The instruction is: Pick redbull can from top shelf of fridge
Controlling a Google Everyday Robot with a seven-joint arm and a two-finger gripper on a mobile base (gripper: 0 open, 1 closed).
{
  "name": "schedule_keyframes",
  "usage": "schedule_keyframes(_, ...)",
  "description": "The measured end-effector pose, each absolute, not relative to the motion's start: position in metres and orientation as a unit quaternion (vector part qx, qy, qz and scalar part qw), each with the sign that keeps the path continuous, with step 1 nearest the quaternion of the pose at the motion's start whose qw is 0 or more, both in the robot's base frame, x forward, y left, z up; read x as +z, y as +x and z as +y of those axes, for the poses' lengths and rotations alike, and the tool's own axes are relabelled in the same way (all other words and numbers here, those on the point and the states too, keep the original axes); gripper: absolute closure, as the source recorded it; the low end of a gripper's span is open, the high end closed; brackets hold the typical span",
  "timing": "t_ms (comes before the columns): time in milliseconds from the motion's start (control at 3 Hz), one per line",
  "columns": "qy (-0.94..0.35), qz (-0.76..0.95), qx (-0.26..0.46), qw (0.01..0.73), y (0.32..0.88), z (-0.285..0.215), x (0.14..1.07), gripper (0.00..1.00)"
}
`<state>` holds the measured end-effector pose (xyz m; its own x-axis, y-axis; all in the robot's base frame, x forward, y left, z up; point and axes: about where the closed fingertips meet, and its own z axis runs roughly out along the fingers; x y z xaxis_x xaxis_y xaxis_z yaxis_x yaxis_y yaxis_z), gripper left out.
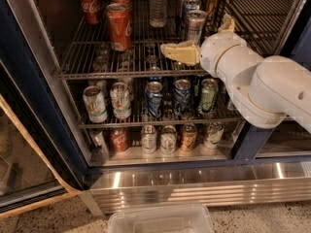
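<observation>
Reach step, grasp not yet made. Gripper [195, 36] sits at the top shelf [112, 74] of the fridge [46, 115], fingers spread, seemingly either side of the redbull can [196, 24], which stands upright right of centre. Next, I reckon: close squarely, then lift it out.

Coca-Cola cans [119, 25], water bottle [158, 6], clear bin [158, 218]

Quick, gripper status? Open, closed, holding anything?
Gripper: open at the top shelf, fingers spread apart by the redbull can, nothing held.
</observation>
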<state>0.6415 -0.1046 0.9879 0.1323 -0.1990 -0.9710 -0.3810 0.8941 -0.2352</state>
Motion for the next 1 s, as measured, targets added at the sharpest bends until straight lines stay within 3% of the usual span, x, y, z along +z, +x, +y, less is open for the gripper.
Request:
schedule_keyframes(667,-0.225,0.665,0.075,0.708,0.6599,-0.1001,0.9793,0.00)
schedule_keyframes(1000,-0.223,0.667,0.076,0.706,0.6637,-0.1006,0.9768,0.18)
